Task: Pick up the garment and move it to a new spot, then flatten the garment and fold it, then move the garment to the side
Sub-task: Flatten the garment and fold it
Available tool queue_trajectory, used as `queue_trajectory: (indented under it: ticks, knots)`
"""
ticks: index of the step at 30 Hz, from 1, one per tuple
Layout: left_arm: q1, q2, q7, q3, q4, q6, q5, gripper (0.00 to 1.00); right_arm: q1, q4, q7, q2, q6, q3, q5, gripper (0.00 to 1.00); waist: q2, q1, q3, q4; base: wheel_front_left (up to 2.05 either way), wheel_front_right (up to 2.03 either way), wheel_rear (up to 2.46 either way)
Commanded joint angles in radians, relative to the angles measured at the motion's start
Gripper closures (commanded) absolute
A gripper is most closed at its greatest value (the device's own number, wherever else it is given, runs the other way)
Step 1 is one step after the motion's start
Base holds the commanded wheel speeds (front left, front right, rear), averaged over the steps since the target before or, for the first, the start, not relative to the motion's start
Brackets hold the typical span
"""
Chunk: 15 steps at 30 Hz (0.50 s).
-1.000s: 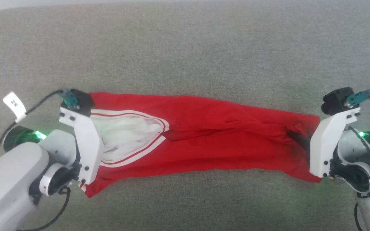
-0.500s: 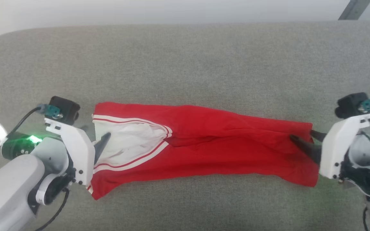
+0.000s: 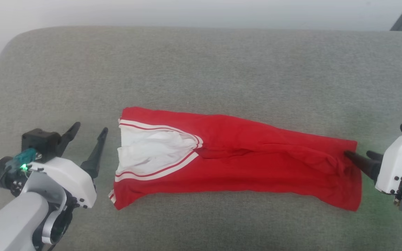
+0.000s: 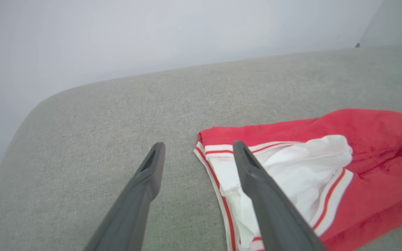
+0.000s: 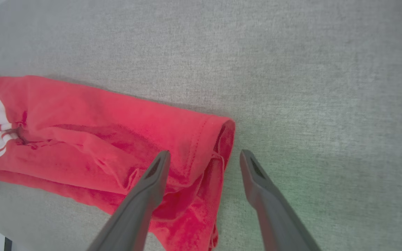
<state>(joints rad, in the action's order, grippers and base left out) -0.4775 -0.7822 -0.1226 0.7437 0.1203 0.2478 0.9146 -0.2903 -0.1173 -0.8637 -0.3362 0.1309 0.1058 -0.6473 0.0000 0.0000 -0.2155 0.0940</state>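
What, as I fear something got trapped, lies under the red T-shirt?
The garment lies on the grey cushion, whose fabric shows all round its edges. Right beneath, the cloth hides everything; it lies low with soft folds, so nothing bulky seems trapped.

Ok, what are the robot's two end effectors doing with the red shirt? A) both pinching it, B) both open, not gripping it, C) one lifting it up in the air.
B: the left end effector is spread wide beside the white-sleeve end of the red shirt. The right end effector stands open at the other end, and the shirt lies on the grey cushion.
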Motion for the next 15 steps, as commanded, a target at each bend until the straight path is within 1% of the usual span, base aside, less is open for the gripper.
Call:
queue_trajectory:
  ticks: [1, 3, 6, 8, 15]
  knots:
    - [0.020, 0.008, -0.026, -0.011, 0.011, 0.008, 0.004, 0.00, 0.005, -0.013, -0.011, 0.009, -0.001, 0.007, -0.007, 0.00, 0.0000, 0.0000, -0.003, 0.011, 0.00, 0.00, 0.00]
    - [0.038, 0.025, -0.071, -0.026, 0.023, 0.013, 0.007, 0.00, 0.000, -0.035, -0.024, 0.013, -0.001, 0.006, -0.009, 0.00, 0.0000, 0.0000, -0.004, 0.022, 0.00, 0.00, 0.00]
    - [0.066, 0.045, -0.109, -0.046, 0.045, 0.009, 0.016, 0.00, -0.012, -0.076, -0.040, 0.026, -0.001, 0.000, -0.015, 0.00, 0.0000, 0.0000, -0.006, 0.037, 0.00, 0.00, 0.00]
    - [0.085, 0.064, -0.123, -0.061, 0.059, 0.002, 0.028, 0.00, -0.022, -0.112, -0.051, 0.038, -0.001, -0.005, -0.021, 0.00, 0.0000, 0.0000, -0.007, 0.047, 0.00, 0.00, 0.00]
    - [0.133, 0.124, -0.143, -0.136, 0.098, -0.024, 0.001, 0.00, -0.066, -0.276, -0.087, 0.073, -0.001, -0.019, 0.005, 0.00, 0.0000, 0.0000, -0.008, 0.074, 0.00, 0.00, 0.00]
